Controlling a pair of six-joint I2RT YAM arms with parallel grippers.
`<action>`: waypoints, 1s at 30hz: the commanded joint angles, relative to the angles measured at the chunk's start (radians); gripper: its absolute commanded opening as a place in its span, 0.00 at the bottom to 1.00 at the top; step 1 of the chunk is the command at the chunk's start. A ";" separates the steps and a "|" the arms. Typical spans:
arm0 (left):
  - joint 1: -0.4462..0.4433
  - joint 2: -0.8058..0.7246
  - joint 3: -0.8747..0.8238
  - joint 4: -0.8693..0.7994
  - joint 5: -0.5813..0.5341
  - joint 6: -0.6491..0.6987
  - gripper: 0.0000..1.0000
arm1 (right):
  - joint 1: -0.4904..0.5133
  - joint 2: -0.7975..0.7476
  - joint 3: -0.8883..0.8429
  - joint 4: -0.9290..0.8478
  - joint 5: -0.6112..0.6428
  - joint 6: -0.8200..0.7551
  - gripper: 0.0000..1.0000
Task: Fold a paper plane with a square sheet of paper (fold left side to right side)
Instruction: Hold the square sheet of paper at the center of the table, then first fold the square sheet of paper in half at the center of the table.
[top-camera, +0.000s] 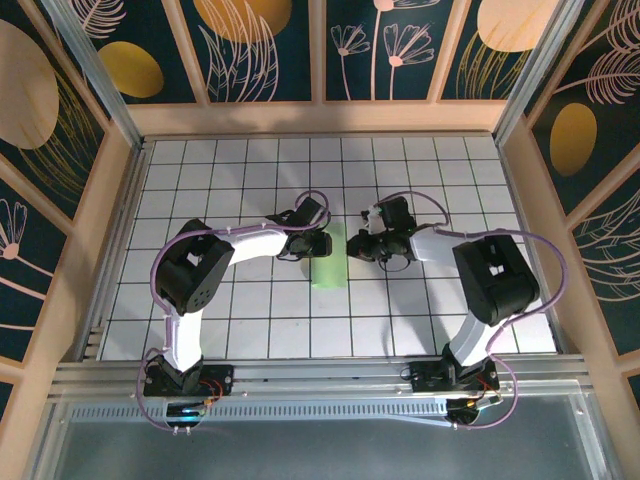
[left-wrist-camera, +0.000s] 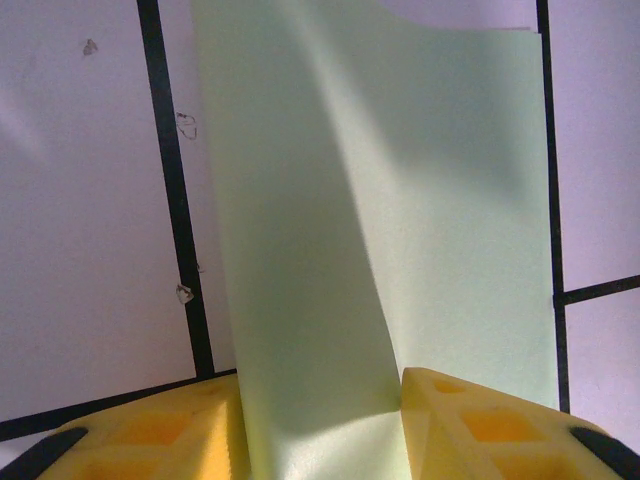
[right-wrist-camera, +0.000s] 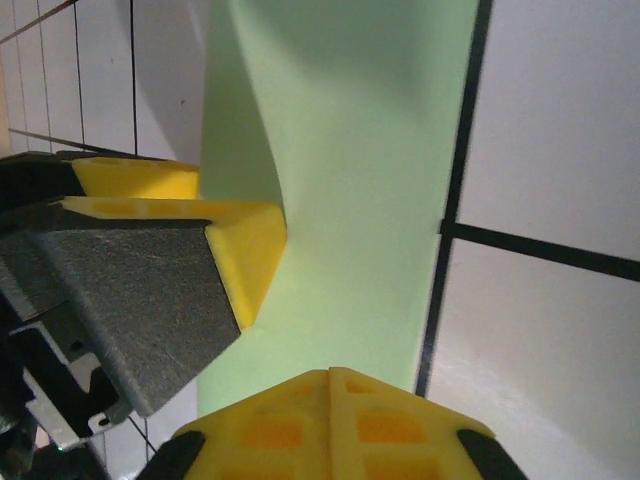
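The sheet of paper (top-camera: 328, 268) is pale green and lies mid-table as a narrow upright strip about one tile wide. My left gripper (top-camera: 320, 243) sits on its upper left part. In the left wrist view its yellow jaws stand partly apart (left-wrist-camera: 320, 400), and a raised fold of the sheet (left-wrist-camera: 300, 250) fills the gap and touches both. My right gripper (top-camera: 360, 247) is just right of the sheet. Seen from the right wrist, that gripper (right-wrist-camera: 330, 375) is shut and empty over the paper (right-wrist-camera: 360, 150), close to the left gripper's finger (right-wrist-camera: 250, 250).
The white gridded table (top-camera: 240, 310) is walled by wooden rails on the left, back and right (top-camera: 320, 118). Both arms bend inward from their bases at the near edge, and their purple cables loop above the wrists.
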 joint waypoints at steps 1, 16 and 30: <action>0.023 0.121 -0.062 -0.055 -0.062 -0.006 0.44 | 0.020 0.036 0.036 0.056 -0.033 0.026 0.03; 0.023 0.109 -0.067 -0.046 -0.066 -0.008 0.44 | 0.031 0.138 0.036 -0.008 0.029 0.007 0.00; 0.068 -0.092 -0.087 -0.052 -0.084 -0.003 0.55 | 0.029 0.191 0.029 -0.079 0.099 -0.019 0.00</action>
